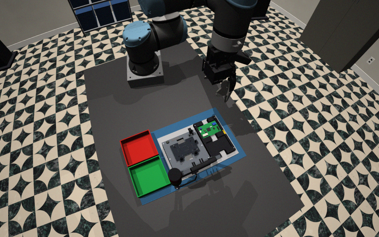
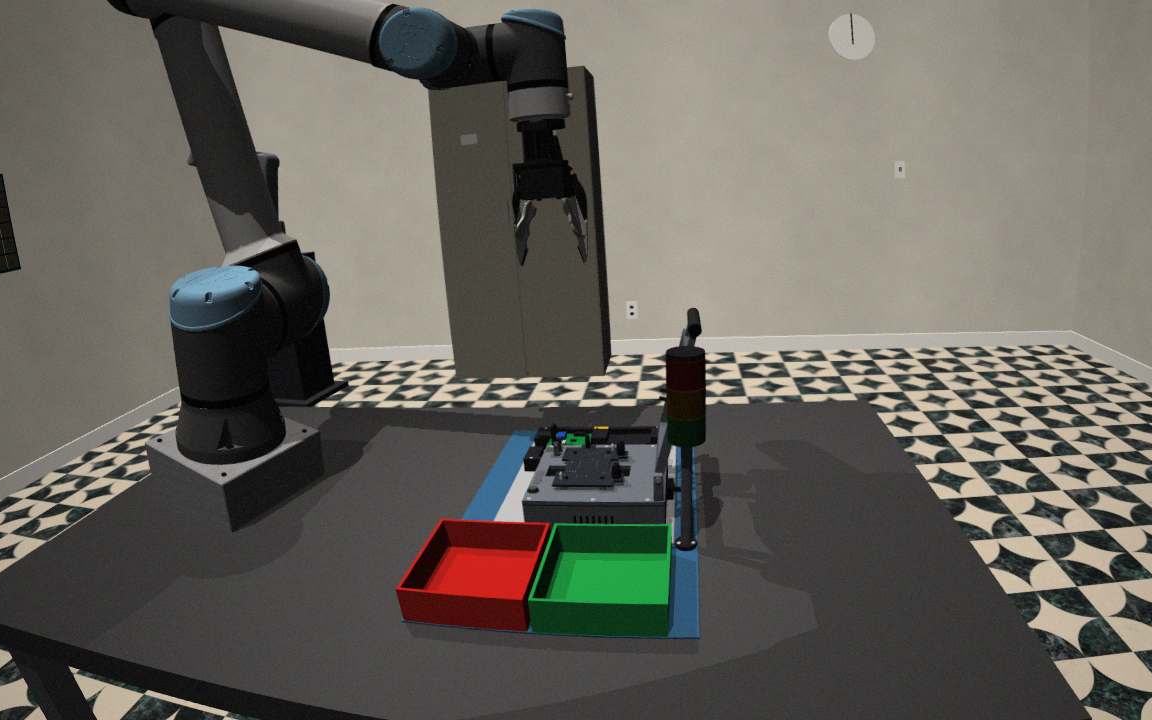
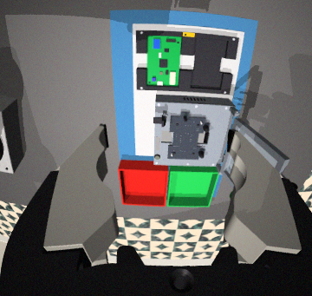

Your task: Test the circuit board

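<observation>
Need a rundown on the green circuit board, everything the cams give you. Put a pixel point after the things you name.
The green circuit board (image 1: 209, 129) (image 2: 574, 439) (image 3: 164, 62) is a flat rectangle, component side up. It carries a dark square chip (image 3: 163, 63) near the middle, blue parts toward two corners, a white connector (image 1: 205, 134) (image 3: 172, 78) near another, and small black parts. It lies in one half of the black tray (image 1: 229, 150) (image 3: 230, 87), whose other half holds no board. The hand (image 1: 222, 97) (image 2: 553, 261) (image 3: 167, 128) isn't touching it. Pin holes are too small to confirm.
</observation>
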Tool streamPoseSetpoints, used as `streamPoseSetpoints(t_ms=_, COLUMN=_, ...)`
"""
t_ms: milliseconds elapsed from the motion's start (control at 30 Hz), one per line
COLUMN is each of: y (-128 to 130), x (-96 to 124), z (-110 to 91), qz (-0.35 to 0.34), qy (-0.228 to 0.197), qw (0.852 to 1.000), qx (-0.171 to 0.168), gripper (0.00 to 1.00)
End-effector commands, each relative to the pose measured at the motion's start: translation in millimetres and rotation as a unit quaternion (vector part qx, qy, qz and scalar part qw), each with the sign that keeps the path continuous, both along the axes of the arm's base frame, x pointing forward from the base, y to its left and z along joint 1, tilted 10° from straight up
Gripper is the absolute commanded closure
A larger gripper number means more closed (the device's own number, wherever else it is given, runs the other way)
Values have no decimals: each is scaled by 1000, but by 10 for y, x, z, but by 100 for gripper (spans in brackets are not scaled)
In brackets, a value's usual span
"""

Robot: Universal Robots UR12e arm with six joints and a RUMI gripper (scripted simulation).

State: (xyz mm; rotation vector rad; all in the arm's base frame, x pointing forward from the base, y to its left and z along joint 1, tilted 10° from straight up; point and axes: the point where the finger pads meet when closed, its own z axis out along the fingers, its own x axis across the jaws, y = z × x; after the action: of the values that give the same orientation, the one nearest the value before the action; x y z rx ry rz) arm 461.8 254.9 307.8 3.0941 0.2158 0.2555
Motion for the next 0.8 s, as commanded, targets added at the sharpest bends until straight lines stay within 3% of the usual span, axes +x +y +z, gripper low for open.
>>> streamPoseSetpoints(t_ms=0, y=28, x=-14, z=-18, qz=1, qy=1, qw=1000, qx=0, gripper=41)
streamPoseSetpoints(t_ms=767, y=58, x=-19, z=-10, qz=1, qy=0, qw=1000, qx=0, gripper=41)
